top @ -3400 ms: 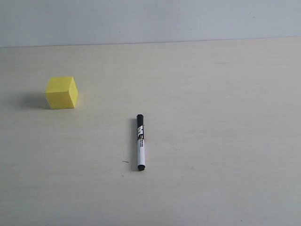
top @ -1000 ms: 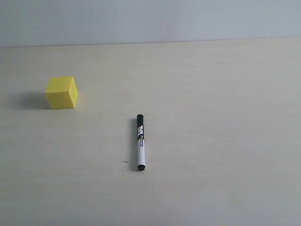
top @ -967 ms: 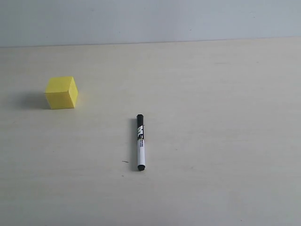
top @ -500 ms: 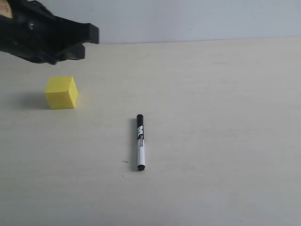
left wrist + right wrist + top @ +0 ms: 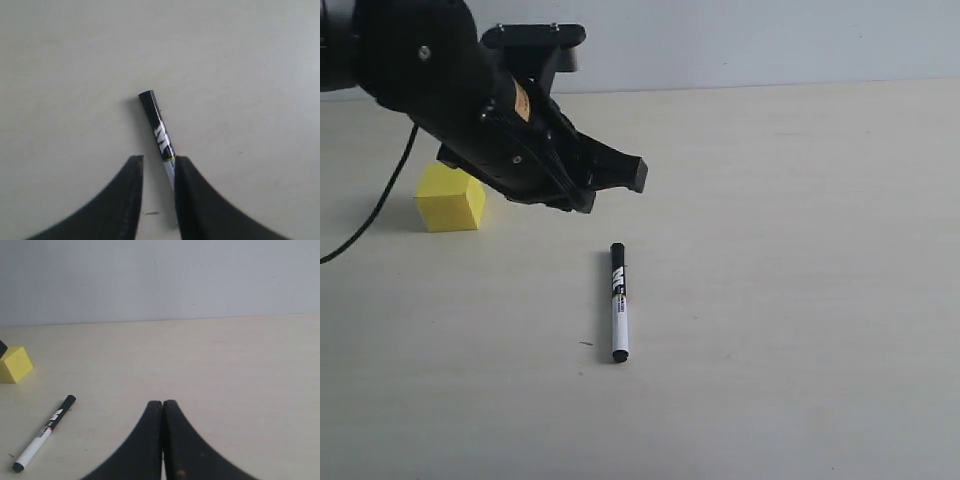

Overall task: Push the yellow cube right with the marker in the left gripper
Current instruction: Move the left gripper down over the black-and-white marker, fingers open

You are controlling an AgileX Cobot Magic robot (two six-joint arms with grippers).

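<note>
The marker (image 5: 618,302) is lying flat on the counter (image 5: 800,250), free of any grip, with its black cap end pointing toward the far edge and its small black end toward the near edge. The yellow cube (image 5: 445,205) is sitting on the counter well to the left of the marker and farther back, its upper right part hidden behind the black arm. The left tool (image 5: 615,178) is hanging above the counter between cube and marker, with its tips just beyond the marker's cap end and touching neither thing. The exterior view is not showing how its jaws stand. The left wrist view is showing them parted and holding nothing, with the marker (image 5: 159,135) lying on the counter below and running in behind one finger (image 5: 187,190). The cube is not showing in that view. The right tool (image 5: 162,403) is out of the exterior view. Its own wrist view is showing its fingers pressed together on nothing, and is taking in both the marker (image 5: 44,433) and the cube (image 5: 15,365) off to one side.
</note>
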